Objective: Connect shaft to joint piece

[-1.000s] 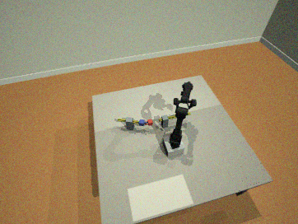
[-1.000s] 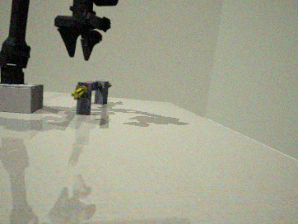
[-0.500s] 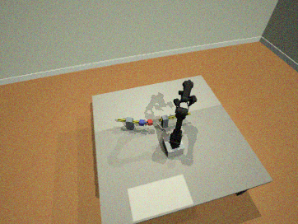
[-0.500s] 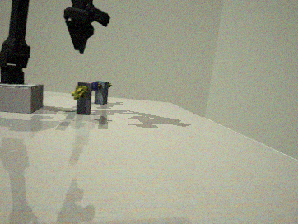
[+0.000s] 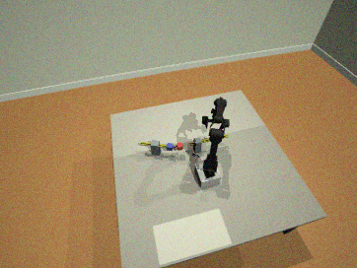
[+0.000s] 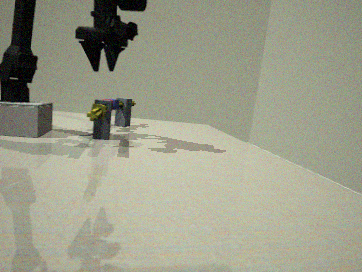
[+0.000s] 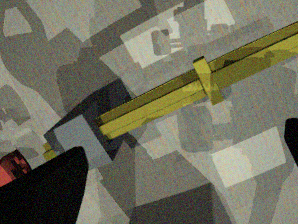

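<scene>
Two grey blocks stand in a row on the table, the left block (image 5: pixel 156 147) (image 6: pixel 123 113) and the right block (image 5: pixel 198 145) (image 6: pixel 102 121) (image 7: pixel 81 135). A blue piece (image 5: pixel 170 146) and a red piece (image 5: pixel 179 146) (image 7: pixel 9 167) sit between them. A yellow shaft (image 5: pixel 224 136) (image 7: pixel 166 99) (image 6: pixel 94 112) with a collar runs through the right block. Another yellow shaft end (image 5: pixel 144 144) sticks out of the left block. My gripper (image 5: pixel 207 120) (image 6: pixel 103 59) (image 7: pixel 188 144) is open and empty. It hangs above the right shaft, touching nothing.
The arm's grey base block (image 5: pixel 208 178) (image 6: pixel 22 119) stands just in front of the right block. A white rectangle (image 5: pixel 191 236) lies at the table's front edge. The table (image 5: pixel 276 187) sits on an orange floor near a wall.
</scene>
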Controlling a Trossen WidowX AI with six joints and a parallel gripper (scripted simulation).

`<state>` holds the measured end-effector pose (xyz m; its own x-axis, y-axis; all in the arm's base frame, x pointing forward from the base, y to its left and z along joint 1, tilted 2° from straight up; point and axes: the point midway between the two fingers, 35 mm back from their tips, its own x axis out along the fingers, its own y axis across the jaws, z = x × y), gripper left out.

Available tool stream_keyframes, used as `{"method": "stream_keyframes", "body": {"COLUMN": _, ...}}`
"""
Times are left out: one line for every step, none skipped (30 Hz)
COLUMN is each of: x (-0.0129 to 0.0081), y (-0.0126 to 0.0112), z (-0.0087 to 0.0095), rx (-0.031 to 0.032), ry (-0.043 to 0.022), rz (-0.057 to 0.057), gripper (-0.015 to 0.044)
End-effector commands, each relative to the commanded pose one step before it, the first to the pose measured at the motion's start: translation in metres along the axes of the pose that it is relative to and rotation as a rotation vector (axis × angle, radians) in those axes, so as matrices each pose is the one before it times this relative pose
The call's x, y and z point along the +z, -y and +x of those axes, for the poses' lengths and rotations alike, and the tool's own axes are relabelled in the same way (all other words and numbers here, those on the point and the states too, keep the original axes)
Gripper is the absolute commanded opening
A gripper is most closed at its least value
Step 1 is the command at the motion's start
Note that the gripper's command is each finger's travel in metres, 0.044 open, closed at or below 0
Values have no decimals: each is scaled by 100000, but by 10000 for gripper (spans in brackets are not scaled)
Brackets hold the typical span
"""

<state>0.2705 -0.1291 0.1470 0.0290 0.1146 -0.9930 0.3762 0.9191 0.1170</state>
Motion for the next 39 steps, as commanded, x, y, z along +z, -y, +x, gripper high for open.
{"method": "stream_keyframes", "body": {"x": -303, "y": -1711, "z": 781, "rx": 4663, "ry": -986, "rz": 13144, "gripper": 440}}
{"method": "stream_keyframes", "body": {"x": -119, "y": -359, "z": 199, "rx": 1015, "ry": -374, "rz": 3138, "gripper": 440}}
{"method": "stream_keyframes", "body": {"x": -135, "y": -351, "z": 201, "rx": 998, "ry": -421, "rz": 3142, "gripper": 440}}
{"method": "stream_keyframes", "body": {"x": -150, "y": -342, "z": 204, "rx": 978, "ry": -467, "rz": 3145, "gripper": 440}}
{"method": "stream_keyframes", "body": {"x": -164, "y": -333, "z": 206, "rx": 956, "ry": -513, "rz": 3149, "gripper": 440}}
{"method": "stream_keyframes", "body": {"x": -179, "y": -323, "z": 208, "rx": 933, "ry": -557, "rz": 3152, "gripper": 440}}
{"method": "stream_keyframes", "body": {"x": -192, "y": -312, "z": 210, "rx": 907, "ry": -600, "rz": 3156, "gripper": 440}}
{"method": "stream_keyframes", "body": {"x": -205, "y": -301, "z": 212, "rx": 879, "ry": -642, "rz": 3160, "gripper": 440}}
{"method": "stream_keyframes", "body": {"x": -218, "y": -289, "z": 214, "rx": 849, "ry": -683, "rz": 3163, "gripper": 440}}
{"method": "stream_keyframes", "body": {"x": -230, "y": -277, "z": 216, "rx": 818, "ry": -722, "rz": 3167, "gripper": 440}}
{"method": "stream_keyframes", "body": {"x": -241, "y": -264, "z": 218, "rx": 785, "ry": -760, "rz": 3172, "gripper": 440}}
{"method": "stream_keyframes", "body": {"x": -251, "y": -251, "z": 220, "rx": 750, "ry": -796, "rz": 3176, "gripper": 440}}
{"method": "stream_keyframes", "body": {"x": -261, "y": -237, "z": 222, "rx": 714, "ry": -831, "rz": 3180, "gripper": 440}}
{"method": "stream_keyframes", "body": {"x": -271, "y": -223, "z": 224, "rx": 676, "ry": -864, "rz": 3184, "gripper": 440}}
{"method": "stream_keyframes", "body": {"x": -279, "y": -209, "z": 226, "rx": 636, "ry": -895, "rz": 3189, "gripper": 440}}
{"method": "stream_keyframes", "body": {"x": -287, "y": -194, "z": 228, "rx": 595, "ry": -925, "rz": 3193, "gripper": 440}}
{"method": "stream_keyframes", "body": {"x": -294, "y": -179, "z": 229, "rx": 553, "ry": -952, "rz": 3198, "gripper": 440}}
{"method": "stream_keyframes", "body": {"x": -300, "y": -164, "z": 231, "rx": 510, "ry": -978, "rz": 3203, "gripper": 440}}
{"method": "stream_keyframes", "body": {"x": -305, "y": -148, "z": 233, "rx": 466, "ry": -1002, "rz": 3207, "gripper": 440}}
{"method": "stream_keyframes", "body": {"x": -310, "y": -132, "z": 234, "rx": 420, "ry": -1023, "rz": 3212, "gripper": 440}}
{"method": "stream_keyframes", "body": {"x": -314, "y": -117, "z": 236, "rx": 374, "ry": -1043, "rz": 3217, "gripper": 440}}
{"method": "stream_keyframes", "body": {"x": -317, "y": -101, "z": 237, "rx": 327, "ry": -1061, "rz": 3222, "gripper": 440}}
{"method": "stream_keyframes", "body": {"x": -319, "y": -85, "z": 239, "rx": 279, "ry": -1076, "rz": 3227, "gripper": 440}}
{"method": "stream_keyframes", "body": {"x": -321, "y": -68, "z": 240, "rx": 230, "ry": -1089, "rz": 3232, "gripper": 440}}
{"method": "stream_keyframes", "body": {"x": -321, "y": -52, "z": 241, "rx": 181, "ry": -1100, "rz": 3237, "gripper": 440}}
{"method": "stream_keyframes", "body": {"x": -321, "y": -36, "z": 242, "rx": 131, "ry": -1109, "rz": 3243, "gripper": 440}}
{"method": "stream_keyframes", "body": {"x": -320, "y": -20, "z": 244, "rx": 81, "ry": -1115, "rz": 3248, "gripper": 440}}
{"method": "stream_keyframes", "body": {"x": -319, "y": -5, "z": 245, "rx": 31, "ry": -1120, "rz": 3254, "gripper": 440}}
{"method": "stream_keyframes", "body": {"x": -317, "y": 11, "z": 246, "rx": -19, "ry": -1122, "rz": 3259, "gripper": 440}}
{"method": "stream_keyframes", "body": {"x": -313, "y": 26, "z": 247, "rx": -70, "ry": -1122, "rz": 3265, "gripper": 440}}
{"method": "stream_keyframes", "body": {"x": -310, "y": 42, "z": 248, "rx": -120, "ry": -1119, "rz": 3271, "gripper": 440}}
{"method": "stream_keyframes", "body": {"x": -305, "y": 56, "z": 249, "rx": -170, "ry": -1115, "rz": 3276, "gripper": 440}}
{"method": "stream_keyframes", "body": {"x": -300, "y": 71, "z": 250, "rx": -220, "ry": -1108, "rz": 3282, "gripper": 440}}
{"method": "stream_keyframes", "body": {"x": -294, "y": 85, "z": 251, "rx": -269, "ry": -1098, "rz": 3288, "gripper": 440}}
{"method": "stream_keyframes", "body": {"x": -238, "y": 82, "z": 209, "rx": -261, "ry": -904, "rz": 2734, "gripper": 440}}
{"method": "stream_keyframes", "body": {"x": -140, "y": 54, "z": 126, "rx": -173, "ry": -538, "rz": 1643, "gripper": 440}}
{"method": "stream_keyframes", "body": {"x": -46, "y": 19, "z": 42, "rx": -60, "ry": -179, "rz": 548, "gripper": 440}}
{"method": "stream_keyframes", "body": {"x": 0, "y": 0, "z": 0, "rx": 0, "ry": 0, "rz": 0, "gripper": 440}}
{"method": "stream_keyframes", "body": {"x": 0, "y": 0, "z": 0, "rx": 0, "ry": 0, "rz": 0, "gripper": 440}}
